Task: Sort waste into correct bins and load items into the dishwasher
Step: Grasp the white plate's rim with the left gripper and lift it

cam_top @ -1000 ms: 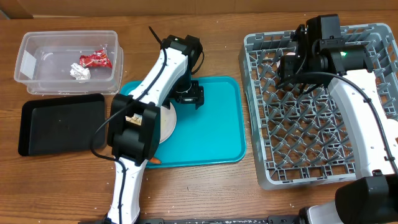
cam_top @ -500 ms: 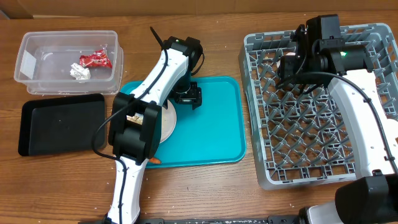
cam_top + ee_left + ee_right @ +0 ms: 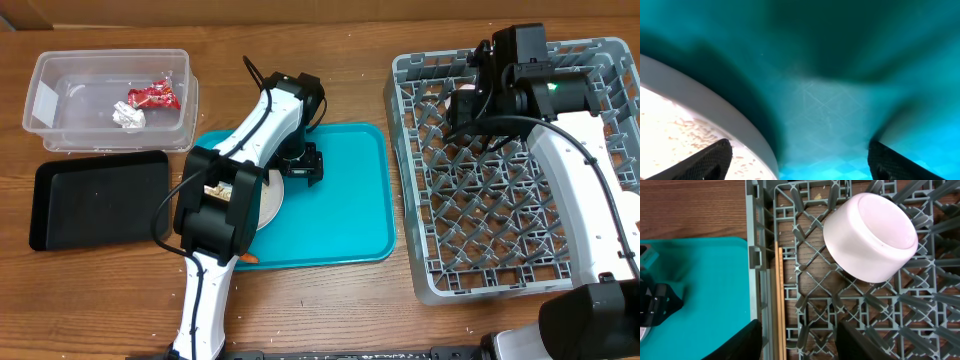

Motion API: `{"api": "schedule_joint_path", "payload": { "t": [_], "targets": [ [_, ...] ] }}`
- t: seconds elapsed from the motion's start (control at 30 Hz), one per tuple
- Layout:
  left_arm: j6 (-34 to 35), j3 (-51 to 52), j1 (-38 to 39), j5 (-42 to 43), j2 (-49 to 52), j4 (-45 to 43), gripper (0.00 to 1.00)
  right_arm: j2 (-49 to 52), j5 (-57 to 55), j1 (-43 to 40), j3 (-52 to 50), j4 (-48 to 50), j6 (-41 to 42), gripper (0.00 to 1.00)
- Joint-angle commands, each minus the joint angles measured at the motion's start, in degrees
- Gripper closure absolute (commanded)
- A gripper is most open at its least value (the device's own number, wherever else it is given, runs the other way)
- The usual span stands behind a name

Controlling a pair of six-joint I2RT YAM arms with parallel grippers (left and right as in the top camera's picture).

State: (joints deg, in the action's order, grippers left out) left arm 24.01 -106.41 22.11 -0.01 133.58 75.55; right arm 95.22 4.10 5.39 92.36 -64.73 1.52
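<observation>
**Arms poised over tray and rack.** The left gripper [image 3: 800, 167] hangs low over the smooth teal tray [image 3: 825, 100]. Its fingers are spread wide with nothing gripped between them, and scuffed, glossy plastic and a plate's rim fill the gap. Under one fingertip [image 3: 715, 157] curves the rim of the round white plate [image 3: 685, 125], its face speckled with pale crumbs [image 3: 690, 132]. Only the wrist camera catches that detail, and whether the finger touches the rim cannot be told. From overhead, the same gripper [image 3: 302, 165] sits just beside the plate [image 3: 273, 200], with open tray stretching beyond it to the raised lip.

The right gripper [image 3: 802, 345] is about half open and empty, above the grey lattice dish rack [image 3: 756, 255]. Just beside one finger, thin wooden chopsticks [image 3: 780, 305] lie along the rack's inner wall. Ahead of the gripper, a pink bowl [image 3: 870, 235] rests upside down and tilted among the pegs.

Farthest from both grippers, on the wooden desk [image 3: 330, 310], the clear tub [image 3: 60, 140] holds red and silver foil wrappers [image 3: 150, 97]. It stands beside a shallow black tray [image 3: 100, 200].
</observation>
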Motion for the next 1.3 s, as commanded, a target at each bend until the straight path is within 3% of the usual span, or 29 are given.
{"api": "schedule_joint_path", "payload": {
  "t": [0.0,0.23,0.4,0.7,1.27],
  "targets": [
    [-0.09,1.7,0.04,-0.17,1.03,-1.25,0.13,-0.04,0.04,0.0,0.66,0.11,0.15,0.5],
    [-2.4,1.68,-0.02,-0.44,1.03,-1.57,0.34,-0.04,0.04,0.0,0.66,0.11,0.15,0.5],
    [-2.67,1.68,0.0,-0.61,1.03,-2.54,0.6,-0.04,0.07,0.0,0.66,0.07,0.15,0.5],
    [-4.85,1.68,-0.02,-0.98,1.03,-4.28,0.96,-0.04,0.04,0.0,0.66,-0.09,0.15,0.5],
    [-5.97,-5.55,0.04,-8.15,0.98,1.99,0.96,-0.04,-0.15,0.0,0.66,-0.07,0.13,0.5]
  ]
}}
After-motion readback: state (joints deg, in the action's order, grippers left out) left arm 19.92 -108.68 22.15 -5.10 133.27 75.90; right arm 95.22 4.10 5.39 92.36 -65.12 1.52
